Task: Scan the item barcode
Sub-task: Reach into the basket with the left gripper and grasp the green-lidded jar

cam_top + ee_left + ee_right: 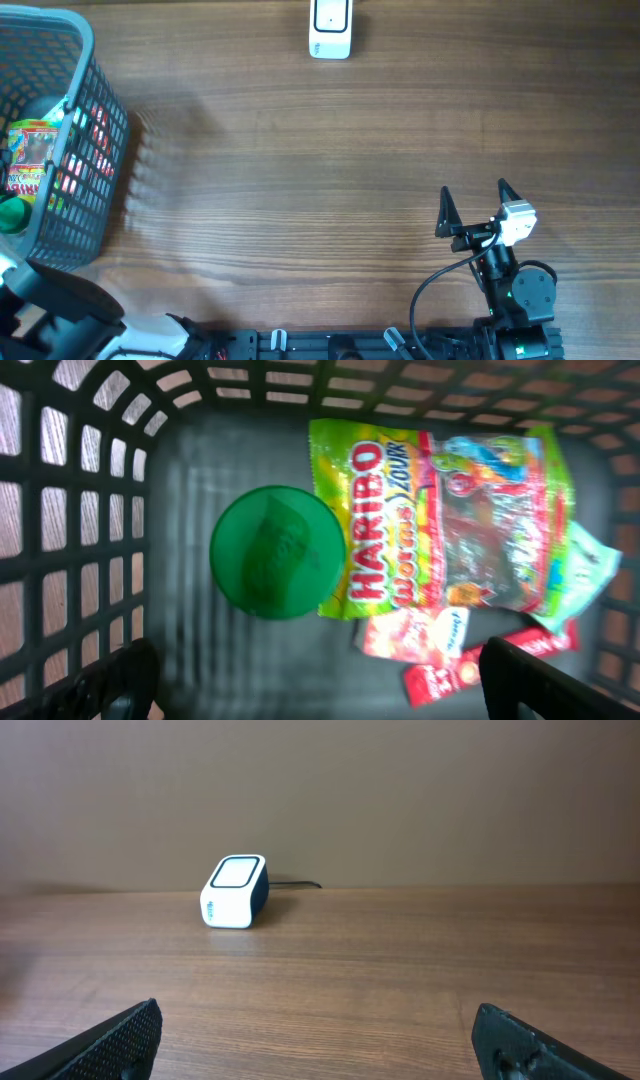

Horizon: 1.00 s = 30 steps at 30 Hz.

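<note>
At 9 o'clock left tool (330, 682) is hovering wide over bag (430, 520) in basket (100, 150); right tool (474, 198) is gaping wide, facing scanner (330, 28) at 12 o'clock

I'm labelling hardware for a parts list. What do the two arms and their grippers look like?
The right arm is black, with a white block at the wrist, a small green light and a looping black cable. The right gripper has two black, pointed jaws. The left gripper has black jaws too; the left arm shows black and white housing.
</note>
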Each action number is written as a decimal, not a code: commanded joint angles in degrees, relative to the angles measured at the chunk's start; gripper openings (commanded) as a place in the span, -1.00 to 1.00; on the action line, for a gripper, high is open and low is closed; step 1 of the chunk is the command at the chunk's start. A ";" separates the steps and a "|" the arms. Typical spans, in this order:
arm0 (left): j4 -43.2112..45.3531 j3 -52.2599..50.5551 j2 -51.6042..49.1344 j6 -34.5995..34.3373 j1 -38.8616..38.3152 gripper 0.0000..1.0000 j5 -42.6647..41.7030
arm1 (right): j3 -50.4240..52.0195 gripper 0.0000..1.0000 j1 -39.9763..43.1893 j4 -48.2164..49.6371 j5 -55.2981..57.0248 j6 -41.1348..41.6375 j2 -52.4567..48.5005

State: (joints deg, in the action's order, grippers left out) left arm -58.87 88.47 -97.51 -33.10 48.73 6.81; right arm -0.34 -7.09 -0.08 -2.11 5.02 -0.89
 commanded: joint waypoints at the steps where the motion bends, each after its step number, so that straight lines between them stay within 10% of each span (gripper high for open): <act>1: 0.24 -0.50 -4.44 1.84 0.33 1.00 4.15 | 0.04 1.00 -0.20 0.13 -0.48 -0.50 0.31; 30: 1.51 -0.52 -9.66 1.38 6.99 1.00 2.75 | 0.04 0.99 -0.17 0.13 -0.48 -0.50 0.31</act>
State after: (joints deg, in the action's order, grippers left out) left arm -57.74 88.42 -105.97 -32.01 55.24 11.14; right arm -0.34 -7.09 -0.08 -2.11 5.02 -0.89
